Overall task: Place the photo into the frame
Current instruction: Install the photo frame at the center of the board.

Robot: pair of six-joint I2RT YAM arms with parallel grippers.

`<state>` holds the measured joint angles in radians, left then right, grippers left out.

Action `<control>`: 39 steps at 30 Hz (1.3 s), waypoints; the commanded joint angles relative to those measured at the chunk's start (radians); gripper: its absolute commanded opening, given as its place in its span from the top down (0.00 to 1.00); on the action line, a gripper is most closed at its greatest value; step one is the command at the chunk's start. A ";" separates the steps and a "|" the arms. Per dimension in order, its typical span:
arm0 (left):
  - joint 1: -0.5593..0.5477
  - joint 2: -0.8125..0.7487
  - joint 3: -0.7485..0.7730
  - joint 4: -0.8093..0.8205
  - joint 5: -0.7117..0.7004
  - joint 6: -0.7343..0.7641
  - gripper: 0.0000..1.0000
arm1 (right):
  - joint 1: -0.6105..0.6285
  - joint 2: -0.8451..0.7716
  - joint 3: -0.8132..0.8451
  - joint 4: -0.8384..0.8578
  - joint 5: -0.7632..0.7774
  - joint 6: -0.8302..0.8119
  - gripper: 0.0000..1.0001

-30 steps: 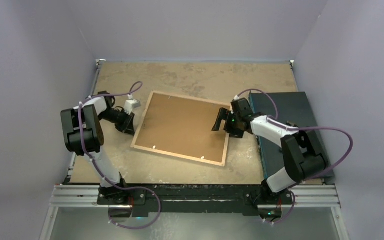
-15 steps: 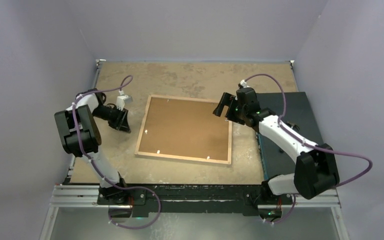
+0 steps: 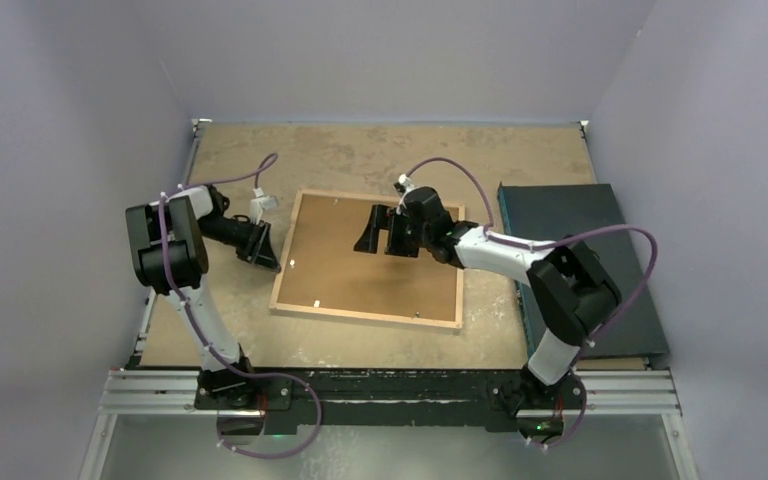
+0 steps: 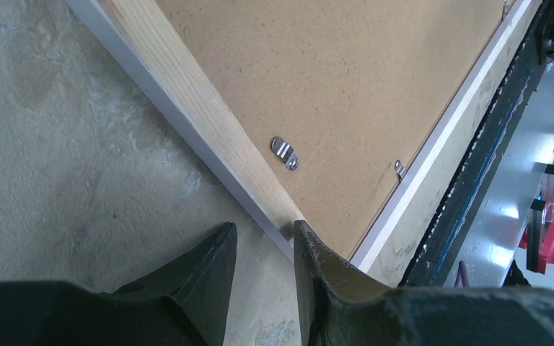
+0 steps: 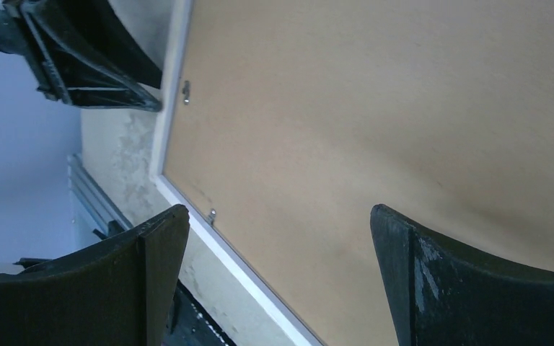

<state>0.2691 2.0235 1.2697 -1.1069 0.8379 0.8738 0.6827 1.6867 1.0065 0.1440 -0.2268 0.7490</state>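
The frame (image 3: pixel 284 268) lies back up on the table, its light wood rails around a brown backing board (image 3: pixel 360 275). The photo is out of view. My left gripper (image 3: pixel 270 256) is low at the frame's left rail. In the left wrist view (image 4: pixel 263 227) its jaws are a narrow gap apart: one finger (image 4: pixel 209 259) is over the table and the other (image 4: pixel 310 252) touches the wood rail (image 4: pixel 187 94). My right gripper (image 3: pixel 372 232) hangs wide open over the upper middle of the board (image 5: pixel 375 108), holding nothing (image 5: pixel 278 216).
Small metal turn clips (image 4: pixel 285 153) sit on the board near the rails; another shows in the right wrist view (image 5: pixel 211 215). A dark flat mat (image 3: pixel 570 250) lies at the right of the table. The black front rail (image 3: pixel 390 385) runs along the near edge.
The frame turned square to the table edge early on. My right gripper swung left from the frame's far right corner to over the board. My left gripper moved right, up to the left rail.
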 commanded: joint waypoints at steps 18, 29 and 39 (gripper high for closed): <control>-0.024 -0.012 -0.063 0.118 0.004 -0.060 0.96 | 0.174 0.447 0.436 0.262 -0.193 0.005 0.04; -0.023 -0.030 -0.080 0.146 0.003 -0.080 0.99 | 0.206 0.561 0.541 0.266 -0.230 0.022 0.05; -0.023 -0.040 -0.089 0.164 0.005 -0.094 1.00 | 0.220 0.616 0.585 0.262 -0.246 0.037 0.07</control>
<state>0.2558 1.9984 1.2057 -1.0321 0.8818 0.7643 0.8909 2.2856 1.5509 0.3962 -0.4454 0.7780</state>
